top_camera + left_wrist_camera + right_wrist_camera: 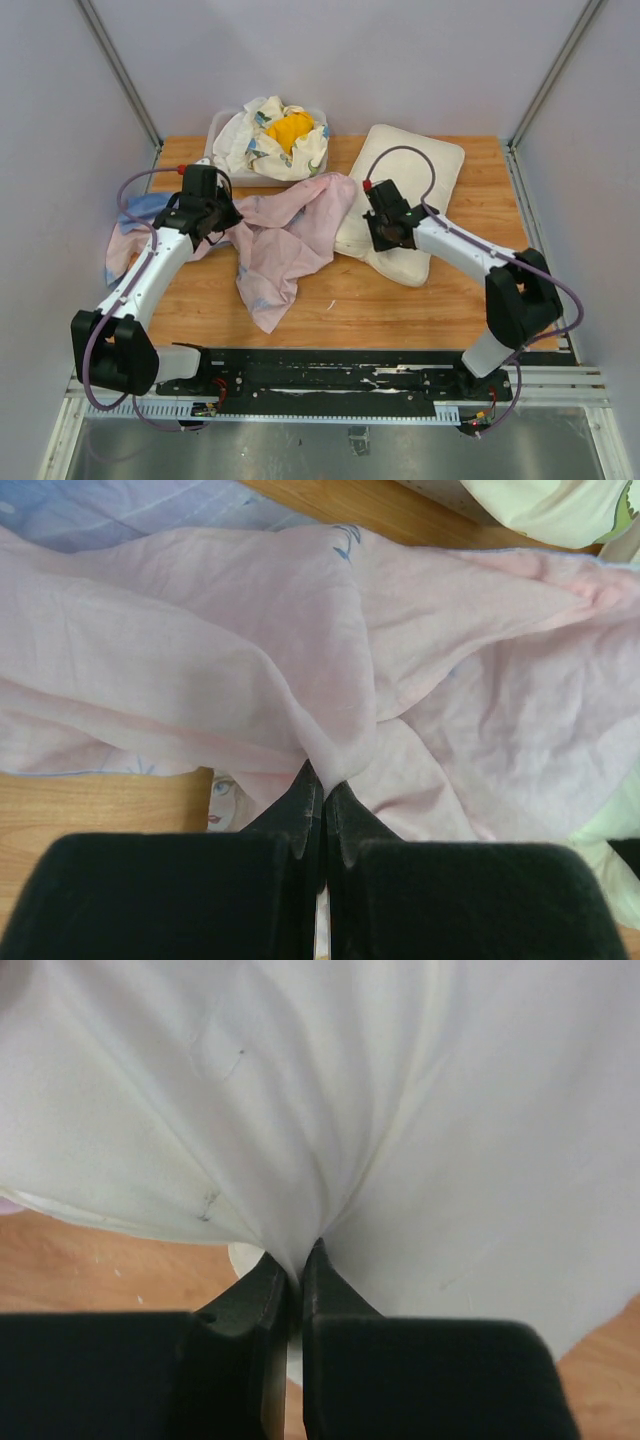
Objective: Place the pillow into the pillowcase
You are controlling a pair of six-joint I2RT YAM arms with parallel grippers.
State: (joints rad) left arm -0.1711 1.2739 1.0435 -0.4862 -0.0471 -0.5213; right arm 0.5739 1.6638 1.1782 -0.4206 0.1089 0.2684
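Observation:
The pillowcase (285, 240) lies crumpled across the table's middle, pale pink side up, with a blue part at the far left. My left gripper (212, 215) is shut on a fold of its pink cloth (330, 660), which bunches into the closed tips (322, 780). The cream-white pillow (415, 185) lies at the right, its near-left edge under the pillowcase's edge. There my right gripper (385, 225) is shut, pinching the pillow's cover (330, 1110) between its tips (298, 1255); the cloth puckers into them.
A white tray (222, 130) at the back holds white floral cloths (260, 140) and a yellow cloth (290, 130). Bare wood table (380, 300) lies in front of both cloths. Grey walls close in left and right.

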